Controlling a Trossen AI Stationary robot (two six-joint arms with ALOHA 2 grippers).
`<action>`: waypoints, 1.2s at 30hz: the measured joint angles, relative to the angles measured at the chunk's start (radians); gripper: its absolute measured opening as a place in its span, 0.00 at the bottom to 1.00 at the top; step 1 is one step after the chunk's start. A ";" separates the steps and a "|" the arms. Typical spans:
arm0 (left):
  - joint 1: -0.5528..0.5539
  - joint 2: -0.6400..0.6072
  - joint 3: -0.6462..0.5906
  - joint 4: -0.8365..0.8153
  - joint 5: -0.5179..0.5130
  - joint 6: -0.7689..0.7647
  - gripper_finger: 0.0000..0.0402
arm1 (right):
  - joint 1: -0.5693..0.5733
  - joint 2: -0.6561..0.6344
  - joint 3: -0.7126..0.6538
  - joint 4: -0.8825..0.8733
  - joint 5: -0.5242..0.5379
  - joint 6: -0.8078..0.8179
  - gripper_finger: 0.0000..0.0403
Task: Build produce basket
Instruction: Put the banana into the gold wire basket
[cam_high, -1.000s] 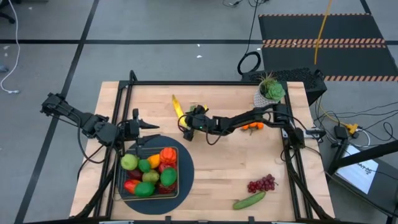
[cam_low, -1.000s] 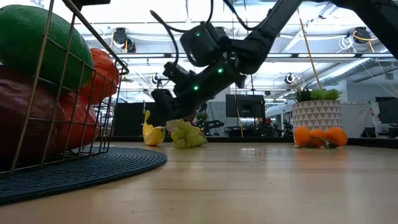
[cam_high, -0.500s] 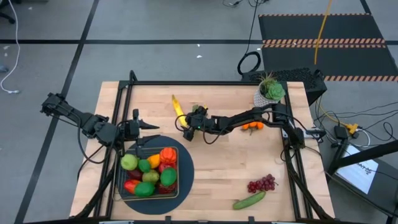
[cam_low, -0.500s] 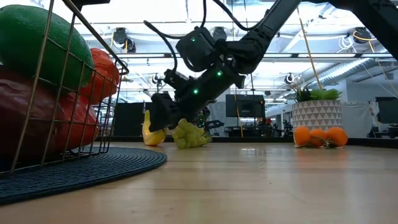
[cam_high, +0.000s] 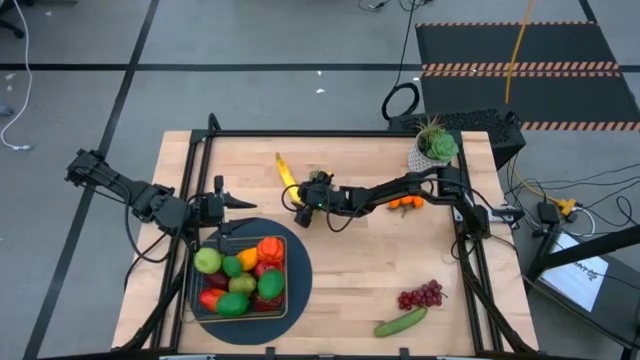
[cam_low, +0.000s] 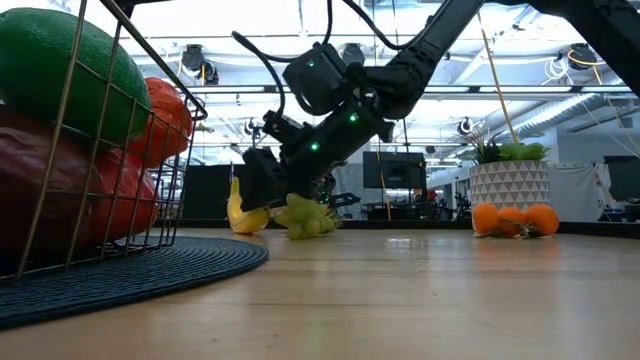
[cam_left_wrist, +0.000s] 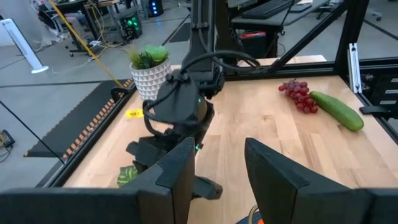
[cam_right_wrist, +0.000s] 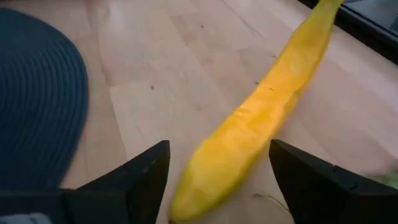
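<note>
I'm working in a robotics lab. My wooden counter (cam_high: 350, 260) sits in a black metal frame (cam_high: 300, 133) on a grey floor marked with taped lines (cam_high: 130, 85), loose cables (cam_high: 400, 100) and a hazard-striped black mat (cam_high: 520, 60). Looking level across the room, I see exposed ceiling ducts (cam_low: 560, 110), bright strip lights (cam_low: 300, 20) and monitors (cam_low: 395, 170) at the back.
</note>
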 joint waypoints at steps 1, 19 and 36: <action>0.000 0.000 0.000 0.000 0.000 0.000 0.35 | 0.000 0.004 0.000 0.005 -0.008 0.011 0.64; 0.000 0.000 0.001 0.003 0.002 0.011 0.35 | -0.008 0.019 0.000 0.003 0.024 0.072 0.34; 0.000 0.000 0.001 -0.002 0.002 0.011 0.35 | -0.005 -0.017 -0.002 -0.017 -0.106 0.049 0.33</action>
